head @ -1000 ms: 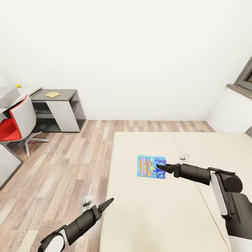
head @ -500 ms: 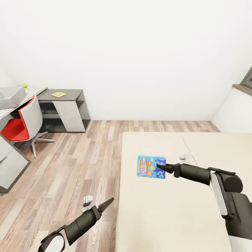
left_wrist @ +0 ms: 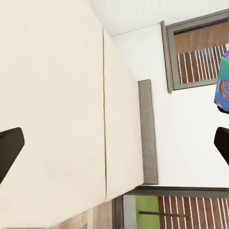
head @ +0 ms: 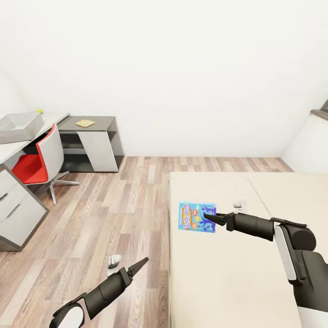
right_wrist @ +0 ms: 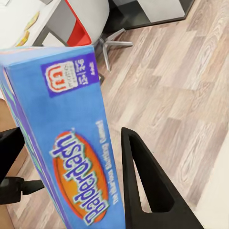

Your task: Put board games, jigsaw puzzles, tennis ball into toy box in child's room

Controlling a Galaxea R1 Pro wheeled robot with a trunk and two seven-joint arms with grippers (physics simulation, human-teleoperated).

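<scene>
White walls, wood-plank floor [head: 114, 205], beige bed [head: 218, 273] at lower right. Right gripper [head: 210, 218] clamped on blue board game [head: 197, 217], held upright above the bed's left edge. Left gripper [head: 139, 265] low over the floor beside the bed, holding nothing, fingers spread apart in the left wrist view. Far left: desk [head: 27, 141] with grey toy box [head: 20, 126], tennis ball [head: 39, 111] just behind it, jigsaw puzzle [head: 85, 123] on the dark section, red chair [head: 38, 159] alongside.

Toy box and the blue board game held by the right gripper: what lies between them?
In the head view, bare wood-plank floor and a red chair separate the toy box from the blue board game, clamped in the right gripper.
</scene>
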